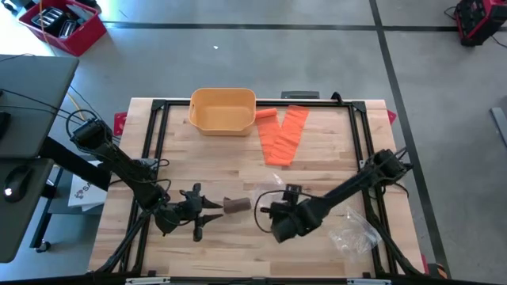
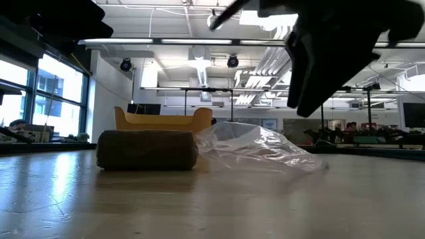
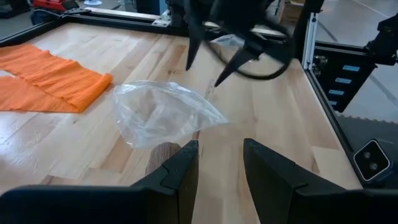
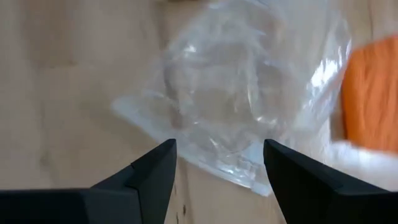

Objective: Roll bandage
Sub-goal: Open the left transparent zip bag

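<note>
The rolled brown bandage is seen lying on its side on the wooden table, near the front edge, between the two grippers. The left gripper is held just beside the roll, fingers parted with nothing clasped between them. The right gripper is poised above a clear plastic bag, fingers spread wide and empty. A second clear bag is spotted by the right arm. Farther back, an orange cloth strip is laid flat beside a yellow tub.
</note>
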Robot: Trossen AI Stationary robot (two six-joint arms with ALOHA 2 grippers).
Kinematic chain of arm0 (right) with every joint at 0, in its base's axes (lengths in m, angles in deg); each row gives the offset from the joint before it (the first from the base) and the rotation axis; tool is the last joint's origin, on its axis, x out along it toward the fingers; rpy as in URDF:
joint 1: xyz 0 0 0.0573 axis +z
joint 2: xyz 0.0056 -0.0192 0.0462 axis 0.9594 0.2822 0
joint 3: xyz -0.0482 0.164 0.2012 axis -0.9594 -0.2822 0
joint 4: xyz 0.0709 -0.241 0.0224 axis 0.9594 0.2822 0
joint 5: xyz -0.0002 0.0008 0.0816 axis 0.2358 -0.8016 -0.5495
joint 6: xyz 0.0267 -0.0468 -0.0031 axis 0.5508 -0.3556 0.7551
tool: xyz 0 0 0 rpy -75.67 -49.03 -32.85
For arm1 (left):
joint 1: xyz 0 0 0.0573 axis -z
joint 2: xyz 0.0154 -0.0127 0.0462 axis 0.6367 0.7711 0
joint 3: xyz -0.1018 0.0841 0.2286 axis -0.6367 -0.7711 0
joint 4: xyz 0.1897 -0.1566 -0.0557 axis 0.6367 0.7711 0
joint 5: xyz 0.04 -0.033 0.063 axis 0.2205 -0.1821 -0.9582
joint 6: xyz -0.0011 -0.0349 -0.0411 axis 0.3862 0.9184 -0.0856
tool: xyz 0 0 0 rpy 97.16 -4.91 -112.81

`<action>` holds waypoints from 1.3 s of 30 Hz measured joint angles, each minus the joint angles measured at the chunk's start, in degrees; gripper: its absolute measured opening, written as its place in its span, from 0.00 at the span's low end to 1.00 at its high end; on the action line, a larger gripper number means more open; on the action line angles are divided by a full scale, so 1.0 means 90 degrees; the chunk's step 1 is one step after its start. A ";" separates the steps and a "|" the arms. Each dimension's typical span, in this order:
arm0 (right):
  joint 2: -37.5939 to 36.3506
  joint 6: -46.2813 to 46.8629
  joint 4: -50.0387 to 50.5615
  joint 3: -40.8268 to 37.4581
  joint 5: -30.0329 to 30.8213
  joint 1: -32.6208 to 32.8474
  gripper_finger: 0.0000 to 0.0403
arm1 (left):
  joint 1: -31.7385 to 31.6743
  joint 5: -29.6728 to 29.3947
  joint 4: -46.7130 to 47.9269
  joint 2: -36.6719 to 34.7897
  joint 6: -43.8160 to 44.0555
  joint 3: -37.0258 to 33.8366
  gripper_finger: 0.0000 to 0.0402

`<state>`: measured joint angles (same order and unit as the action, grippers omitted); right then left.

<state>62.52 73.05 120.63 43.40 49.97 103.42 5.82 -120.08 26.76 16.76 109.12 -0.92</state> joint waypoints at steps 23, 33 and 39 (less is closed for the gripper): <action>0.0530 -0.1990 -0.0621 -0.0725 0.0233 -0.0323 0.05 | -0.0055 -0.0022 0.0001 0.0000 -0.0008 0.0000 0.30; -0.0195 -0.0563 -0.0131 0.0275 0.0204 -0.0348 0.01 | -0.0113 0.0032 -0.0513 0.0000 -0.0982 -0.0002 0.30; -0.0236 -0.0435 -0.0389 0.0834 0.0146 -0.0551 0.01 | -0.0541 0.0051 -0.1631 -0.0002 -0.2639 0.0000 0.30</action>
<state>60.39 69.14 117.13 50.91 51.28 98.47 0.95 -119.62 12.08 16.74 85.37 -0.92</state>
